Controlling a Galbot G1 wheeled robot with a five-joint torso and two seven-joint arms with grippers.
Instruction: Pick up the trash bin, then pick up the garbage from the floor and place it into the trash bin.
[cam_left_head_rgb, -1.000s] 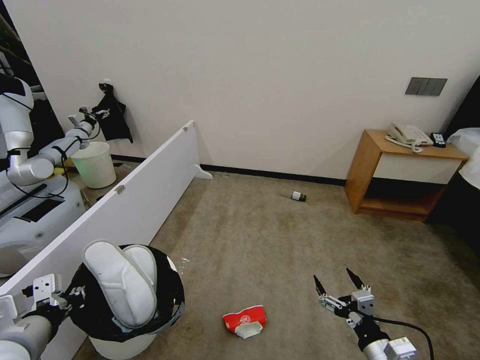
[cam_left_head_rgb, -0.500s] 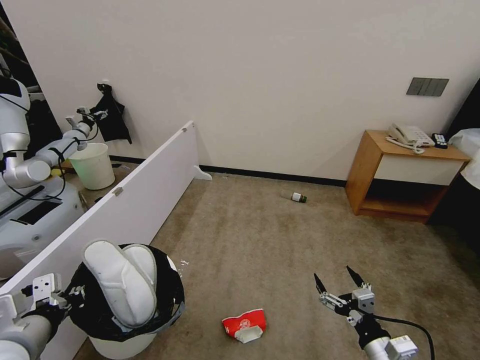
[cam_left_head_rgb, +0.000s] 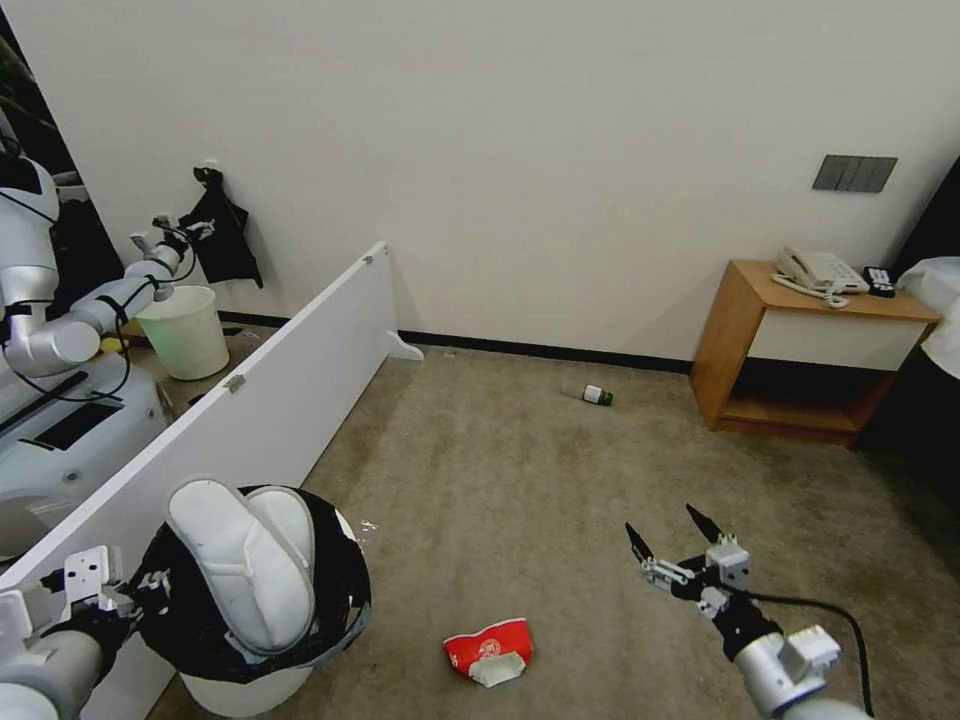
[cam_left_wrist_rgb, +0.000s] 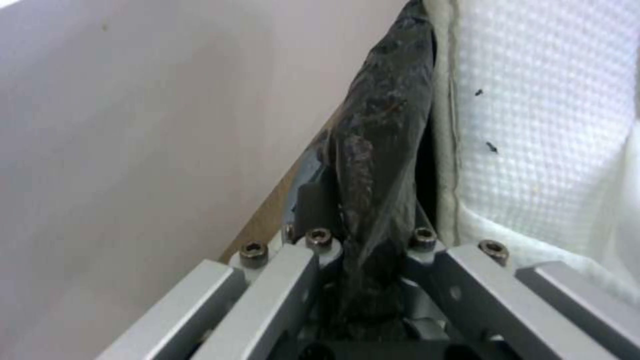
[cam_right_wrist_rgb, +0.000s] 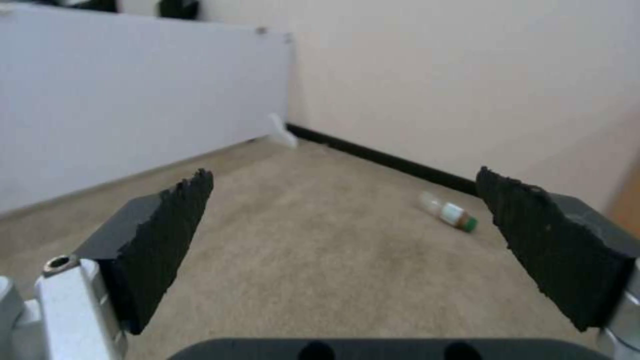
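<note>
— Since a second ago, what has shifted?
— Mostly the right gripper (cam_left_head_rgb: 668, 538): it sits a little higher and farther out over the floor (cam_left_head_rgb: 520, 480) than it did, its arm reaching in from the lower right. Everything lying on the carpet has kept its place.
— How do its fingers stand?
— Spread wide, both black pads (cam_right_wrist_rgb: 167, 240) far apart with nothing between them. Past the gap, the right wrist view shows the small green-capped bottle (cam_right_wrist_rgb: 449, 212) lying on its side.
— Where on the floor is that bottle?
— Near the far edge, close to the black skirting of the back wall (cam_left_head_rgb: 560, 150), just left of the wooden bedside cabinet (cam_left_head_rgb: 800, 350).
— And the other litter?
— A crushed red-and-white packet (cam_left_head_rgb: 488, 648) lies near the front edge of the carpet, between the bin and the right gripper, well apart from both.
— The trash bin?
— The trash bin (cam_left_head_rgb: 255, 640) is at the lower left, beside the long white board (cam_left_head_rgb: 250, 400), with two white slippers (cam_left_head_rgb: 245, 555) poking up out of its black liner.
— Who holds it?
— The left gripper (cam_left_head_rgb: 135, 592), pinched on the bag-covered rim; the left wrist view shows the black plastic (cam_left_wrist_rgb: 377, 165) squeezed between its metal fingers (cam_left_wrist_rgb: 280, 285), with a slipper's white fabric right beside
</note>
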